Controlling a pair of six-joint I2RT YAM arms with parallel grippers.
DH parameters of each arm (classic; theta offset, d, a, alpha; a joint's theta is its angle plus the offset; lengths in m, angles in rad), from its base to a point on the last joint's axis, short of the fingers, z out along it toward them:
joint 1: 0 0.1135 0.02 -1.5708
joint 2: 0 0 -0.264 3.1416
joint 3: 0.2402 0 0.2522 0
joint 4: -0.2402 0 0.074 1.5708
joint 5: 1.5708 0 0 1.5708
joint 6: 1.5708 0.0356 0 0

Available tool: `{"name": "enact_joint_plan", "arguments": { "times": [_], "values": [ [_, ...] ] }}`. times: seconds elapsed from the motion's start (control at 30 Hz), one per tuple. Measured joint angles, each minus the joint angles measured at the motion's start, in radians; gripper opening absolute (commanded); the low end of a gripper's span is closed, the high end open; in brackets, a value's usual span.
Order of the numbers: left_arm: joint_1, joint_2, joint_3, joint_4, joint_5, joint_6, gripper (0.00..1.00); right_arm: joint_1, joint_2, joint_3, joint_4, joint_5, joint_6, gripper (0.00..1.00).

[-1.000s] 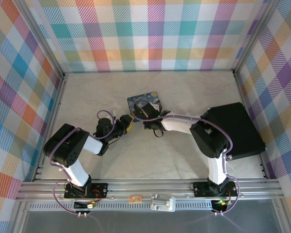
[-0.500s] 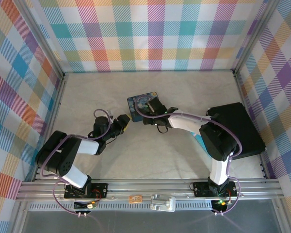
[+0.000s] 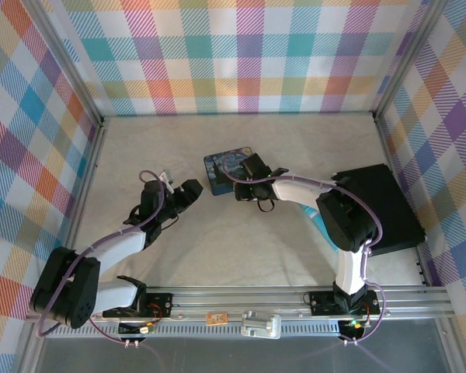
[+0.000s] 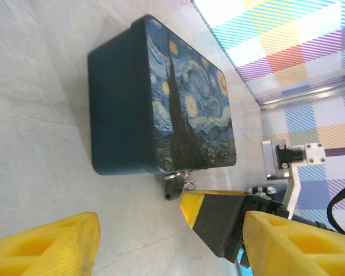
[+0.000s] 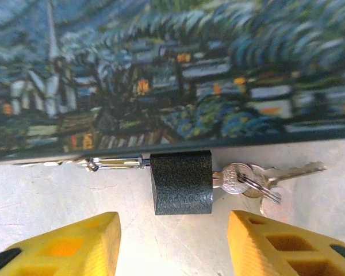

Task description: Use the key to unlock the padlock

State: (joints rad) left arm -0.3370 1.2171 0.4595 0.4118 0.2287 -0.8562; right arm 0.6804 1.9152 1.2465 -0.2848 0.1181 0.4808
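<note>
The padlock (image 5: 181,183) is a small dark-grey block lying on the table against the edge of the blue painted tin (image 5: 172,69). Its thin silvery shackle (image 5: 112,163) points left. The key (image 5: 238,177) sticks into the padlock's right end, with a ring and a second key (image 5: 293,169) attached. My right gripper (image 5: 175,247) stands open just in front of the padlock, one finger on each side, touching nothing. From the left wrist, the padlock (image 4: 173,185) lies at the tin's edge (image 4: 161,98). My left gripper (image 3: 190,194) is open and empty, left of the tin (image 3: 227,165).
A black box (image 3: 380,206) sits at the right, with a light-blue object (image 3: 317,223) beside it under the right arm. Checked walls close in the table on three sides. The right gripper's finger (image 4: 218,224) shows between the left gripper's fingers.
My left gripper has drawn back to the left, away from the tin and the right gripper, and it has risen a little. My right gripper has shifted slightly right along the tin.
</note>
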Motion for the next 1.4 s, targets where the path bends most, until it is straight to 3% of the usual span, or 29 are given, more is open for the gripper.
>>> {"name": "enact_joint_plan", "arguments": {
  "times": [0.33,0.97,1.4],
  "values": [
    [0.009,-0.025,0.03,-0.143,-0.04,0.072,0.68,-0.001,0.042,0.022,-0.027,0.016,0.001,0.5],
    [0.013,-0.087,0.03,-0.197,-0.067,0.088,0.69,-0.014,0.079,0.047,0.002,0.027,0.004,0.23],
    [0.013,-0.002,0.029,-0.133,-0.054,0.061,0.68,-0.002,-0.002,-0.047,0.052,-0.022,-0.064,0.21]
  ]
}}
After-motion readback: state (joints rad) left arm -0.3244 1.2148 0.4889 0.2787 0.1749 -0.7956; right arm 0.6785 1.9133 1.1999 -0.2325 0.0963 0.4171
